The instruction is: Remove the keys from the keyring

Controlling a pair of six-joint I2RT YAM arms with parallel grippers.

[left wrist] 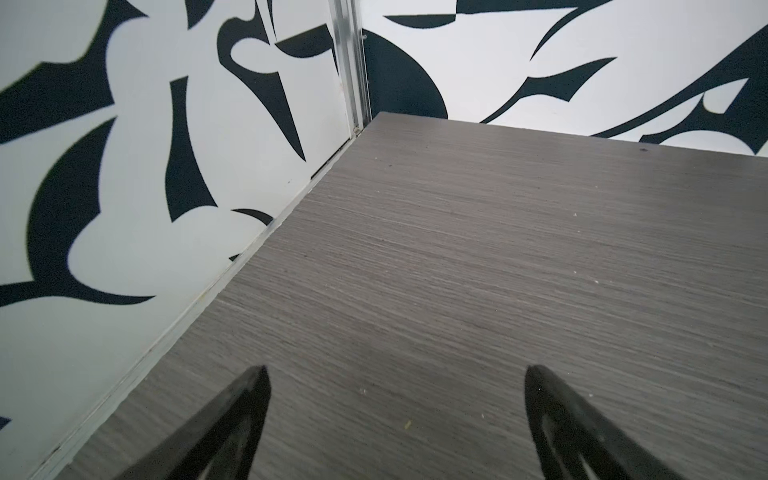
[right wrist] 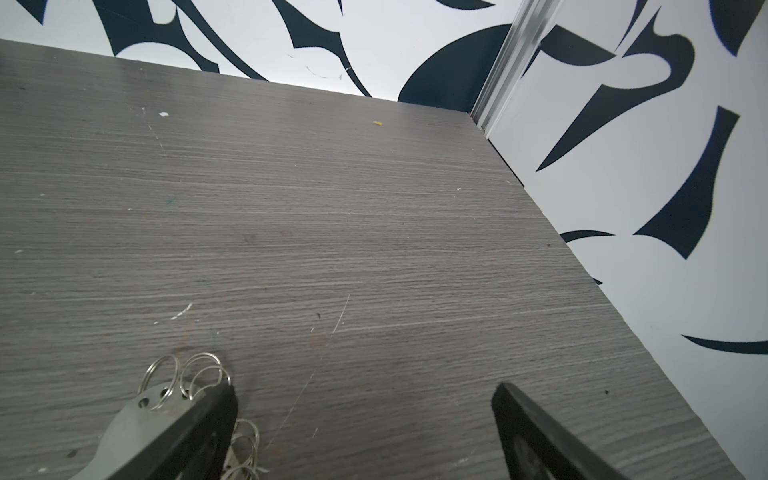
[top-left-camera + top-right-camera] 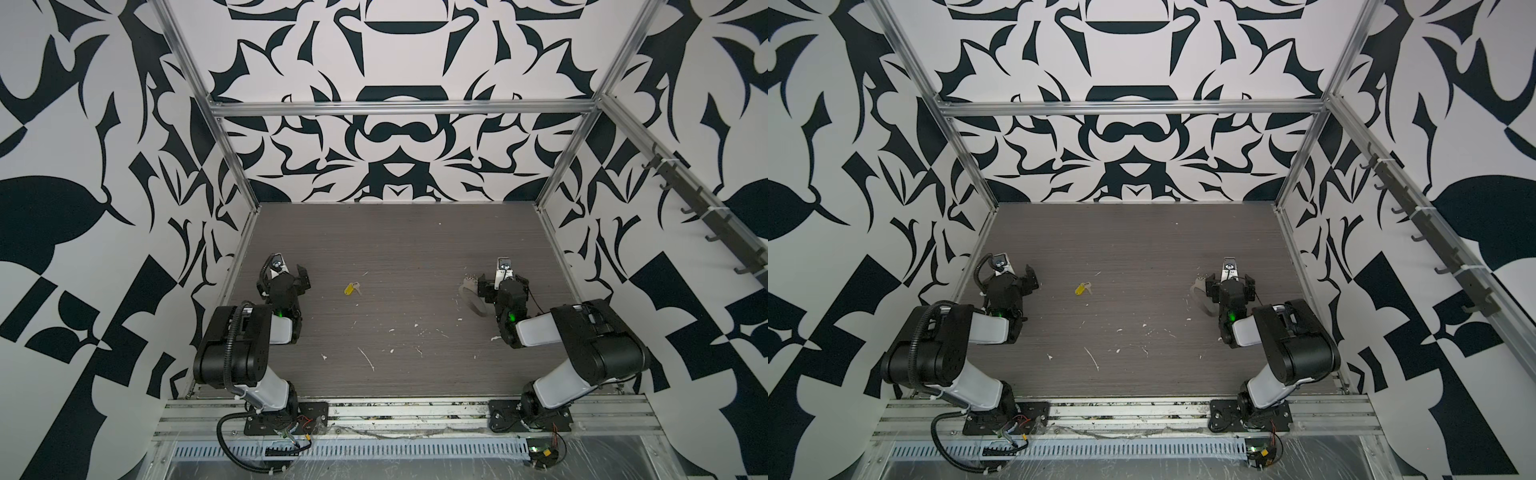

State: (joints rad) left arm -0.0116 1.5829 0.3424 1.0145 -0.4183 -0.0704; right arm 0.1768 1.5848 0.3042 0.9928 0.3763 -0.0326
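Observation:
The keys (image 3: 352, 288) (image 3: 1082, 288), a small silver key on a yellow tag, lie on the grey table left of the middle, apart from both grippers. The keyring (image 3: 469, 287) (image 3: 1200, 286) lies on the table at the right, its grey strap trailing toward the front. In the right wrist view its silver rings (image 2: 185, 374) and metal plate (image 2: 133, 419) sit just outside one finger (image 2: 208, 424). My right gripper (image 3: 503, 283) (image 3: 1231, 284) (image 2: 363, 387) is open beside it, with bare table between the fingers. My left gripper (image 3: 284, 279) (image 3: 1009, 280) (image 1: 395, 370) is open and empty near the left wall.
Several white scraps (image 3: 368, 358) are scattered over the front half of the table (image 3: 395, 241). Patterned walls with aluminium posts (image 3: 232, 158) close in the left, back and right. A rail of dark hooks (image 3: 706, 216) runs along the right wall.

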